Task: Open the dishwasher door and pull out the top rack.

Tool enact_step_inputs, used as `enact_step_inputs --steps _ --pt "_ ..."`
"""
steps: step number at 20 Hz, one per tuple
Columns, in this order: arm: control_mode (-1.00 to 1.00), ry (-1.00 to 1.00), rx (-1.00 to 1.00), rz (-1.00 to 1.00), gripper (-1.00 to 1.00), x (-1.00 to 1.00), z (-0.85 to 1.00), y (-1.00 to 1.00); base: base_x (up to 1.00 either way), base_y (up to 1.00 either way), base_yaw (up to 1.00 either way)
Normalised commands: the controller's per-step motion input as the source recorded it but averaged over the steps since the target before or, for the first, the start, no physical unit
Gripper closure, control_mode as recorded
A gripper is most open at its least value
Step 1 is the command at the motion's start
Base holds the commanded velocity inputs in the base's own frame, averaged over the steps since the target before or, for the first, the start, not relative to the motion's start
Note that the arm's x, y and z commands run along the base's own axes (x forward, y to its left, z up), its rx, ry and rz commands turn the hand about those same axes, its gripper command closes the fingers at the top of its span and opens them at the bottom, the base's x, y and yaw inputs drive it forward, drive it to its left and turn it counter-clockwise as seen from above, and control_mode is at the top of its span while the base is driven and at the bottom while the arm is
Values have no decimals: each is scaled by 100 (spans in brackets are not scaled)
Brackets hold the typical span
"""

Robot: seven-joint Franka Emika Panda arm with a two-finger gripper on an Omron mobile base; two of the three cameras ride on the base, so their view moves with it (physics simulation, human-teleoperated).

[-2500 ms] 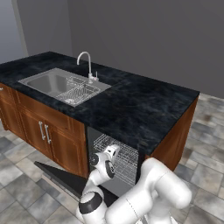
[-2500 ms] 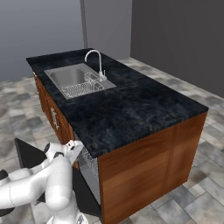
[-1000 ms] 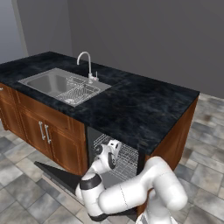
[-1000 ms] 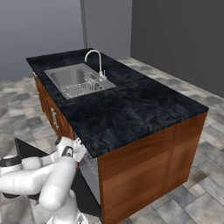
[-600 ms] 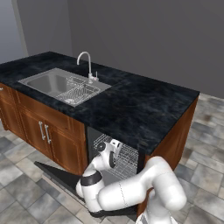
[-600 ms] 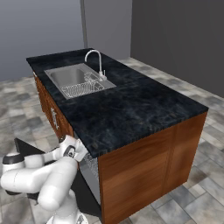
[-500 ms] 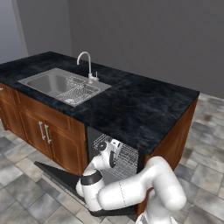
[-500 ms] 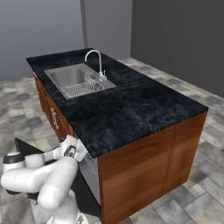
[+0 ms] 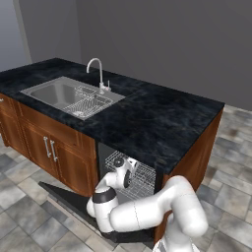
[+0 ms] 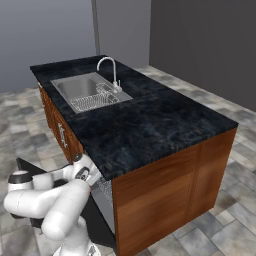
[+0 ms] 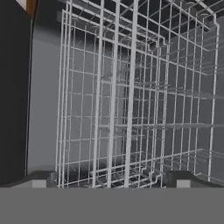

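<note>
The dishwasher door [image 9: 61, 196] lies folded down flat in front of the island, a dark panel close to the floor [image 10: 27, 169]. In the open cavity, the top rack [image 9: 143, 176] of thin white wire sits under the counter edge. My gripper [image 9: 126, 172] is at the rack's front, just below the counter lip [image 10: 93, 176]. In the hand view the rack's wires [image 11: 131, 109] stand very close, and the gripper [image 11: 111, 179] is open, its fingertips [image 11: 41, 178] far apart on either side of the front wires. No wire is pinched between them.
The black stone counter [image 9: 147, 118] overhangs the cavity. A steel sink [image 9: 64, 93] with a faucet [image 9: 98, 71] lies to the left. Brown cabinet doors [image 9: 49, 152] flank the opening on the left and a wooden end panel [image 10: 165, 195] on the right. Tiled floor surrounds the island.
The hand has crept slightly closer to the rack's front and the elbow has swung higher. The jaws stay wide; door and rack have not moved.
</note>
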Motion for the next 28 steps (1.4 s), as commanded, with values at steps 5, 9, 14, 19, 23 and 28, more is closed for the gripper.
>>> enact_step_inputs --steps 5,9,14,19,23,28 --pt "-100 2 -1 0 -100 13 -65 0 0 0 0" --pt "-100 1 -2 0 -100 16 -65 0 0 0 0" --pt "-100 1 -3 0 -100 13 -69 3 0 0 0" --pt "-100 3 -5 0 -100 11 -74 12 0 0 0" --pt "-100 6 -9 0 -100 1 -85 25 0 0 0" --pt "-100 8 -13 -1 -100 -1 -93 37 0 0 0"
